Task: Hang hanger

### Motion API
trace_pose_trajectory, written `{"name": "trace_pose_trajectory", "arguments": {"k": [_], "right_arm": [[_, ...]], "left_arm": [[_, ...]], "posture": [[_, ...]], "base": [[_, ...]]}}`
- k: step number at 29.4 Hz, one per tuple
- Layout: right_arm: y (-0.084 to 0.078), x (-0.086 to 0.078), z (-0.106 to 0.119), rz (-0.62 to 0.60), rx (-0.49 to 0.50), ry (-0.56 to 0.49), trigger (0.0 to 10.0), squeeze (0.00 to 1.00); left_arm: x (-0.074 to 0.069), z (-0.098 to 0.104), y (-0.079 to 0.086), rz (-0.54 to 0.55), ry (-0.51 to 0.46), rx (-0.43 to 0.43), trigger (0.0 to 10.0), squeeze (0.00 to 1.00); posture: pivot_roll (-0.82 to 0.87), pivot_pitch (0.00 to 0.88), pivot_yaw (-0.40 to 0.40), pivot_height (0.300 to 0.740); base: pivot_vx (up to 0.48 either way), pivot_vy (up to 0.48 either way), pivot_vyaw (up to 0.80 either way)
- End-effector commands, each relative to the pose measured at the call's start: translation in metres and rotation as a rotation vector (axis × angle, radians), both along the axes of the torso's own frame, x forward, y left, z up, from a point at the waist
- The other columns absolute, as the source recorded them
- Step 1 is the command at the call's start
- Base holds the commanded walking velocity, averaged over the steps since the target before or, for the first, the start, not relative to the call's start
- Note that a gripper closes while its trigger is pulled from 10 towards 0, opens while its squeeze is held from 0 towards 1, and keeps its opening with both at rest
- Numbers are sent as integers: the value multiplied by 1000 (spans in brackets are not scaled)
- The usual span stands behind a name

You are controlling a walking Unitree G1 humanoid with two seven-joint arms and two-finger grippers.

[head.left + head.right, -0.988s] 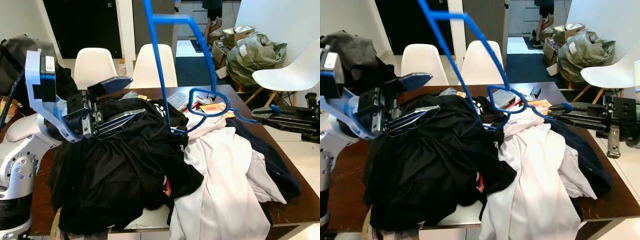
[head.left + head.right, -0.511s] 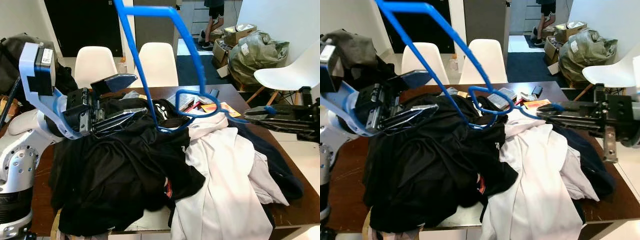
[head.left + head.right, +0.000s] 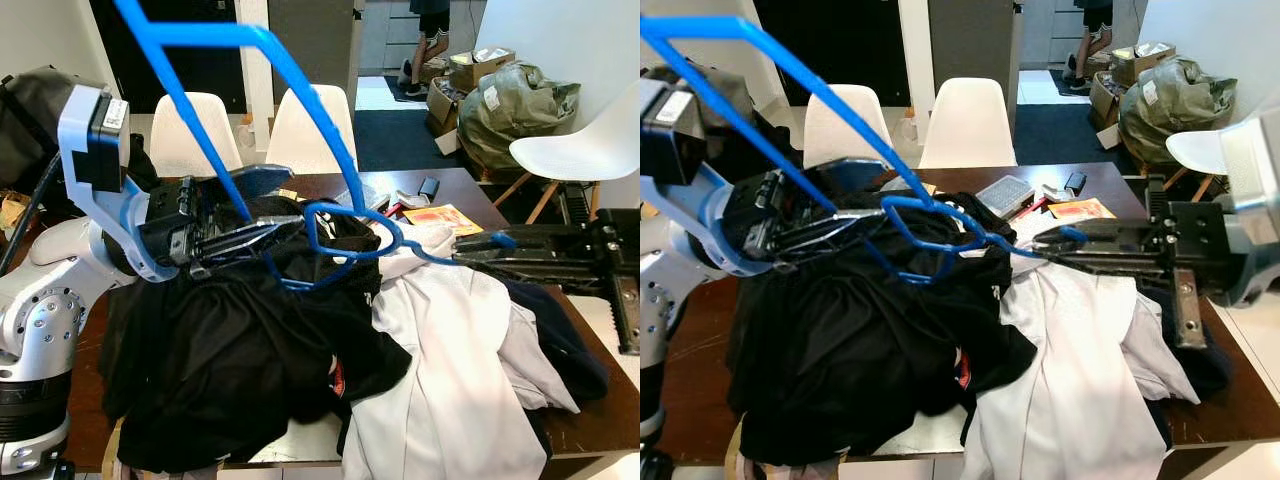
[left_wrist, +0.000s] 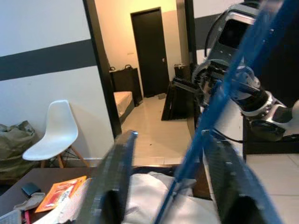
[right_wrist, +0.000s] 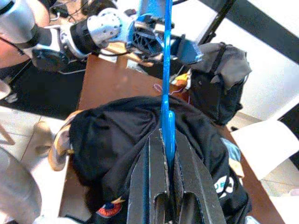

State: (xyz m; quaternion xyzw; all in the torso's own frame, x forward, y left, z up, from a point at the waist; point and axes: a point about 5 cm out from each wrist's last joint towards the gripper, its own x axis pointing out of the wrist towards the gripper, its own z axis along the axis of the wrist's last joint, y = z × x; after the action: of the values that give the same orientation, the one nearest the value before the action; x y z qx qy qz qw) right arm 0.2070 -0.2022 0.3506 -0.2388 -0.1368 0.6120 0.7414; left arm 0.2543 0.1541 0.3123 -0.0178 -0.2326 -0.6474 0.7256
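Right fingers (image 3: pixel 1065 240) clamp blue hanger (image 3: pixel 300 90) hook; left fingers (image 3: pixel 255 205) spread around hanger bar, above black garment (image 3: pixel 230 350).

My blue plastic hanger (image 3: pixel 300 120) tilts up over the black clothes, its hook end pinched in my right hand (image 3: pixel 1080 243).

Heaped black garment (image 3: pixel 240 350) and white garment (image 3: pixel 450 370) across table (image 3: pixel 590 420); open air above.
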Motion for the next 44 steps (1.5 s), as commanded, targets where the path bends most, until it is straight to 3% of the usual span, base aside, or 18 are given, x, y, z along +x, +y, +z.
{"name": "trace_pose_trajectory", "arguments": {"k": [1, 12, 20, 21, 22, 23, 31, 32, 33, 36, 37, 38, 41, 43, 44], "right_arm": [[4, 0, 1, 10, 5, -2, 10000, 0], [-15, 20, -1, -167, 112, -5, 10000, 0], [-17, 21, -1, -184, 136, -9, 10000, 0], [-20, 22, 2, -198, 171, -6, 10000, 541], [-20, 22, 2, -198, 171, -6, 10000, 541], [-21, 23, 5, -194, 219, -3, 10000, 1000], [-36, 23, 9, -220, 410, 9, 10000, 1000], [-47, 25, 9, -256, 494, 9, 10000, 1000], [-47, 25, 9, -256, 494, 9, 10000, 1000], [-93, 30, -10, -390, 797, 68, 10000, 1000], [-93, 30, -10, -390, 797, 68, 10000, 1000], [-97, 31, -27, -404, 829, 130, 10000, 1000], [-68, 28, -88, -312, 744, 397, 10000, 1000], [-59, 26, -96, -278, 738, 441, 10000, 1000], [-42, 25, -101, -228, 719, 479, 10000, 1000]], "left_arm": [[-4, 1, -7, -51, -7, 13, 0, 0], [-11, 11, 1, -78, -25, -28, 0, 0], [-11, 12, 1, -79, -24, -34, 0, 0], [-12, 12, 2, -79, -25, -41, 0, 0], [-12, 12, 2, -79, -25, -41, 0, 0], [-12, 13, 4, -76, -28, -54, 0, 0], [-12, 20, 16, -49, -54, -142, 0, 0], [-12, 25, 19, -43, -67, -180, 0, 0], [-12, 25, 19, -43, -67, -180, 0, 0], [-14, 37, 28, -31, -109, -297, 0, 0], [-14, 37, 28, -31, -109, -297, 0, 0], [-15, 41, 33, -34, -121, -341, 0, 0], [-19, 50, 42, -82, -136, -468, 0, 0], [-20, 51, 43, -95, -136, -485, 0, 0], [-20, 51, 43, -108, -129, -496, 0, 0]], "posture": [[-90, 0, 37, 736], [-86, 0, 37, 736], [-89, 0, 39, 736], [-93, 0, 39, 736], [-93, 0, 39, 736], [-94, 0, 40, 736], [-94, 0, 33, 736], [-95, 0, 32, 736], [-95, 0, 32, 736], [-98, 0, 31, 736], [-98, 0, 31, 736], [-100, 0, 33, 736], [-96, 0, 39, 736], [-96, 0, 39, 736], [-96, 0, 44, 736]], "base": [[0, 0, 0], [0, 0, 0], [0, 0, 0], [0, 0, 0], [0, 0, 0], [0, 0, 0], [0, 0, 0], [0, 0, 0], [0, 0, 0], [0, 0, 0], [0, 0, 0], [0, 0, 0], [0, 0, 0], [0, 0, 0], [0, 0, 0]]}}
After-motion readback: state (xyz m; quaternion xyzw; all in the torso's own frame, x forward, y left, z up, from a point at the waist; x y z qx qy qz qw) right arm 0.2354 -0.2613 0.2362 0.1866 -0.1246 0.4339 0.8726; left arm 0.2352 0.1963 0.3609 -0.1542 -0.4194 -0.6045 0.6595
